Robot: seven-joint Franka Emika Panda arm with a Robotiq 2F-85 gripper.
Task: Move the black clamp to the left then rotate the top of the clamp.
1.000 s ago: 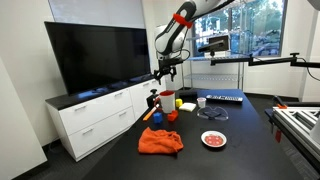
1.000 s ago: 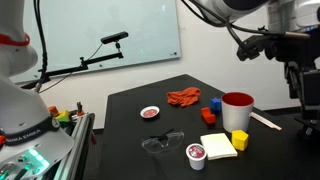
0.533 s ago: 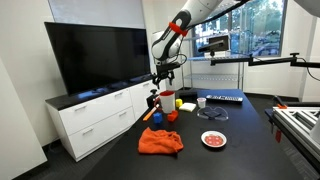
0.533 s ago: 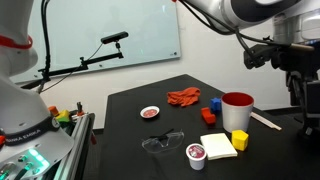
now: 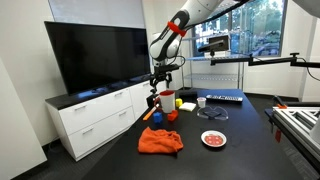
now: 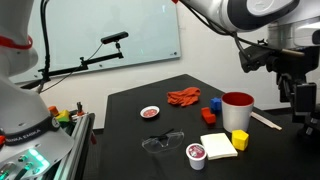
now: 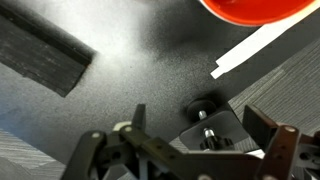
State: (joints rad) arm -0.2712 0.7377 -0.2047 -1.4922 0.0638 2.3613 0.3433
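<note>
Wide-open fingers (image 7: 262, 124), nothing held. Straddling black clamp (image 7: 210, 128): centred betw. them, just beneath, upright on bench (image 7: 130, 70). Prob. straight drop, then close on top.

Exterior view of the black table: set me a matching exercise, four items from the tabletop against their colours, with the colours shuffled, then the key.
Items:
1. cloth
2. large cup
3. block next to the notepad
4. notepad

Colours:
A. white
B. orange
C. yellow
D. red

Pairs: 1-B, 2-D, 3-C, 4-A.
</note>
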